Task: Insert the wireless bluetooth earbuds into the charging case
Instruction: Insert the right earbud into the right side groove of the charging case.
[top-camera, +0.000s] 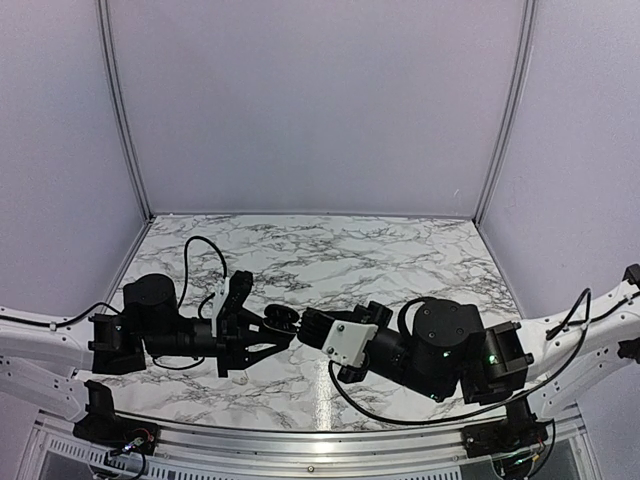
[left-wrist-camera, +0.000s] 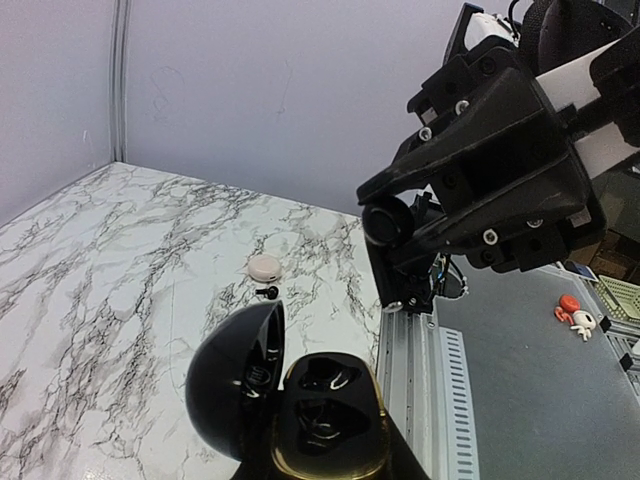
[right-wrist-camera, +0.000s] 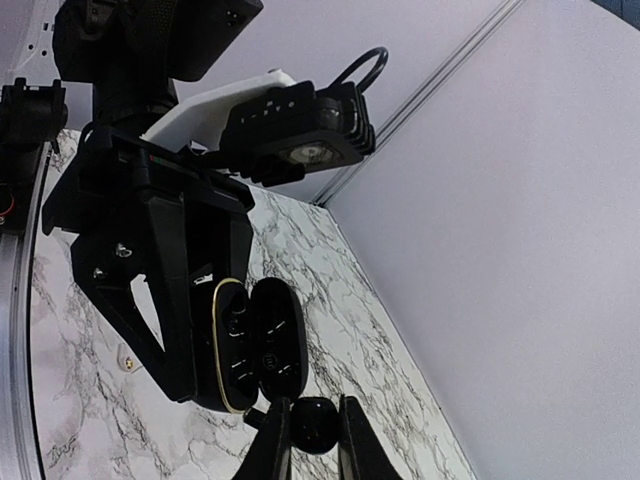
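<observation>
Charging case (left-wrist-camera: 330, 425): black with a gold rim, lid (left-wrist-camera: 235, 385) swung open to one side, two dark wells showing. Whether either well is filled cannot be told. It is clamped between the fingers of the left gripper (top-camera: 278, 326) and held clear of the marble table (left-wrist-camera: 120, 260), roughly mid-width and toward the near edge.

Earbud (right-wrist-camera: 316, 424): one, black and rounded. It is pinched between the closed fingers of the right gripper (top-camera: 305, 322), just beside the open edge of the case and outside the wells. Contact with the case cannot be told.

Pale round piece (left-wrist-camera: 265, 267): lies flat on the table, well apart from both grippers.

Tiny black piece (left-wrist-camera: 267, 292): lies on the table just beside the pale one. It is too small to identify.
</observation>
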